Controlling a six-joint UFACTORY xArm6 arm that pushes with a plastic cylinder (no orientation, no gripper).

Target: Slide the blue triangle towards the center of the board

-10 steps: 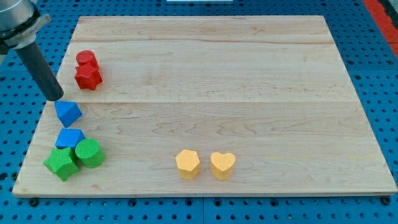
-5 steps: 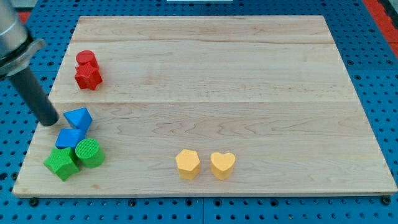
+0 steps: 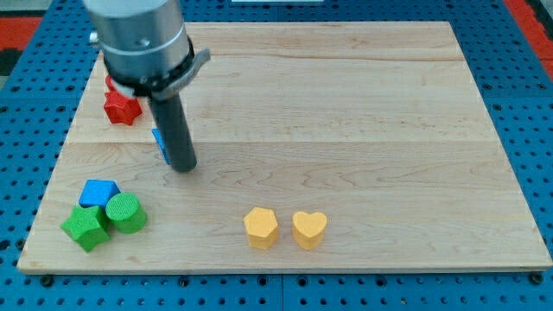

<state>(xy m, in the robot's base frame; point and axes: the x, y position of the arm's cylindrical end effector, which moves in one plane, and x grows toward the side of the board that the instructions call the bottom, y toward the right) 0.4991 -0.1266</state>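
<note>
Seen from above: a pale wooden board (image 3: 346,130) on a blue pegboard bench (image 3: 527,95). No jaws on this arm, only a dark rod; nothing gripped. My tip (image 3: 182,166) down on the board, left of centre, with the rod rising toward the view's top left into a grey housing (image 3: 138,39).

Blue triangle (image 3: 160,142) mostly hidden behind the rod, just a sliver showing at the rod's left edge, a little above my tip. Appears to be touching the rod, though contact cannot be confirmed. Triangle placed in the board's left third, about mid-height, well short of the centre.

Red star (image 3: 121,106) near the board's left edge, up and to the left of the triangle, partly covered by the housing. A second red block (image 3: 111,83) just above it, barely visible, shape not clear.

Lower left corner: a cluster of three, touching. Blue block (image 3: 98,192) on top, pentagon-like in outline; green cylinder (image 3: 126,212) at its lower right; green block (image 3: 85,226) at its lower left, ridged on top, shape unclear. Cluster well apart from my tip, below and to its left.

Near the bottom edge, around the middle: yellow hexagon (image 3: 260,227) and yellow heart (image 3: 308,229) side by side, heart on the right, a narrow gap between them.
</note>
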